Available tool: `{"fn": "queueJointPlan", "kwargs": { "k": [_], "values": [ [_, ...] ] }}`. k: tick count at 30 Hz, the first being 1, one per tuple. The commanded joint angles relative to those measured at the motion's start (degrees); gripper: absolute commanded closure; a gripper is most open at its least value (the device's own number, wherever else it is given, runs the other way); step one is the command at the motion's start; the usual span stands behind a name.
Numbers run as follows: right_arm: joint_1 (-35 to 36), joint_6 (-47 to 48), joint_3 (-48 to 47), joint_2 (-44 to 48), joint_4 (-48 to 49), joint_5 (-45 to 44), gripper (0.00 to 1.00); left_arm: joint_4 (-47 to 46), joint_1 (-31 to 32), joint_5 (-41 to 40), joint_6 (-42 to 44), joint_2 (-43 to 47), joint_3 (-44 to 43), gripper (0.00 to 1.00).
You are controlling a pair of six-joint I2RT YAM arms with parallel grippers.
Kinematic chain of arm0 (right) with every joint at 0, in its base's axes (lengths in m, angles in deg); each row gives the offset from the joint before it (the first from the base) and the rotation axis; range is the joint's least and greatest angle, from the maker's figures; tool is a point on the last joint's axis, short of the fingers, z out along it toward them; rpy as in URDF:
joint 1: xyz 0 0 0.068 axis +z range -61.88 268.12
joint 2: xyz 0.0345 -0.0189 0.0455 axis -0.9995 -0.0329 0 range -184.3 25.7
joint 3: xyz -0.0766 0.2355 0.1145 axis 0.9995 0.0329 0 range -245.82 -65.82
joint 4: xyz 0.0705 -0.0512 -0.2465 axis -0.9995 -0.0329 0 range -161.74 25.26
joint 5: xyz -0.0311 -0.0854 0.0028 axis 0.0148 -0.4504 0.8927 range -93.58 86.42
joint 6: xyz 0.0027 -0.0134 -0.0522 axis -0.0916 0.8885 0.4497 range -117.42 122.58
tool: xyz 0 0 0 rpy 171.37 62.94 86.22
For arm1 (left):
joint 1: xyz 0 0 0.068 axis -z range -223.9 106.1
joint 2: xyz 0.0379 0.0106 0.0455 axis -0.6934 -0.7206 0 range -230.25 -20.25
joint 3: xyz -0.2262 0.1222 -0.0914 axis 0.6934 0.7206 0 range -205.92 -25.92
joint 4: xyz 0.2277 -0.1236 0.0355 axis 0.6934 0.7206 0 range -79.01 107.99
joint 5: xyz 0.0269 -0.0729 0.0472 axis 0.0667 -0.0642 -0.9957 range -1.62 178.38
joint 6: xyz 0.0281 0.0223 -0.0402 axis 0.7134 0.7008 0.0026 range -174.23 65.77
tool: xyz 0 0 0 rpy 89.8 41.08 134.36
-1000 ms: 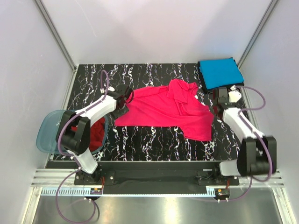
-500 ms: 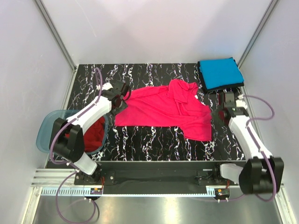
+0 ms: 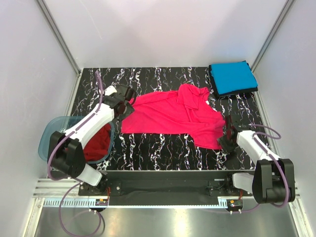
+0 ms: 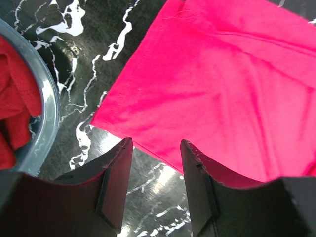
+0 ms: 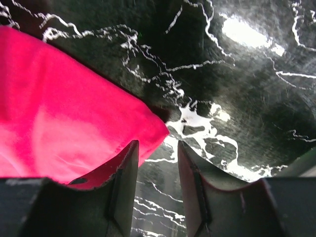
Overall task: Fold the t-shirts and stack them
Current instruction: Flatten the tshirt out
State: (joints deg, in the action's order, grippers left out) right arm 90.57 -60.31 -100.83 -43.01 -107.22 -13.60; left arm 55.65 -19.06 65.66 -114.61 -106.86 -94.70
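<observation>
T-shirts: darker red one (image 3: 98, 143) bunched in tub (image 3: 48, 140), left edge | left jaws parted, empty, over left corner of pink-red one (image 3: 173, 116), spread mid desk (image 3: 163, 148) | right jaws parted, empty, at its near-right corner | blue one (image 3: 232, 77) folded, far-right corner | risk: corner may be missed, cloth dragged askew

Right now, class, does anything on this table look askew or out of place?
The pink-red t-shirt lies crooked and unfolded, cloth bunched over itself near its far edge, unlike the blue t-shirt folded square in the far right corner.

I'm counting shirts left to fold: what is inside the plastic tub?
Crumpled dark red cloth lies in the tub. The left arm covers part of it, so anything beneath is hidden.
</observation>
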Motion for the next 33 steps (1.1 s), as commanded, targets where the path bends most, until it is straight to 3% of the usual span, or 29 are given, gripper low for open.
{"fn": "queueJointPlan", "kwargs": {
  "k": [1,11,12,13,14,19,26,30,33],
  "values": [
    [-0.08,-1.71,0.37,-0.73,2.13,-3.86,0.55,-1.69,-0.06,1.8,-2.89,3.02,0.48,0.52],
    [-0.17,-3.2,6.26,4.55,9.78,-6.67,0.6,-1.42,-0.41,3.65,-11.77,7.33,-0.75,0.52],
    [-0.17,-3.37,6.35,4.37,9.87,-6.94,0.64,-1.34,-0.32,3.65,-12.56,7.68,-0.49,0.52],
    [-0.09,-3.38,6.44,4.2,9.96,-7.81,0.86,-1.16,-0.49,3.82,-14.66,7.77,-0.31,0.52],
    [0.0,-3.29,6.44,4.11,10.22,-8.08,1.0,-0.55,-0.67,4.95,-16.07,7.77,0.39,0.52],
    [-0.09,-1.79,3.81,7.07,8.04,-9.92,1.0,5.33,-0.93,8.74,-30.9,6.2,0.92,0.57],
    [0.0,-0.66,-1.2,25.1,-1.55,-17.66,1.0,8.85,2.31,6.55,-38.57,1.72,-1.02,0.52],
    [0.0,1.02,-3.05,27.05,-3.22,-18.89,1.0,10.35,2.84,7.78,-43.06,-0.66,2.15,0.52],
    [0.0,1.11,-4.1,25.73,-3.31,-18.28,1.0,14.82,4.68,4.45,-46.13,-3.46,1.19,0.53]
  ]
}}
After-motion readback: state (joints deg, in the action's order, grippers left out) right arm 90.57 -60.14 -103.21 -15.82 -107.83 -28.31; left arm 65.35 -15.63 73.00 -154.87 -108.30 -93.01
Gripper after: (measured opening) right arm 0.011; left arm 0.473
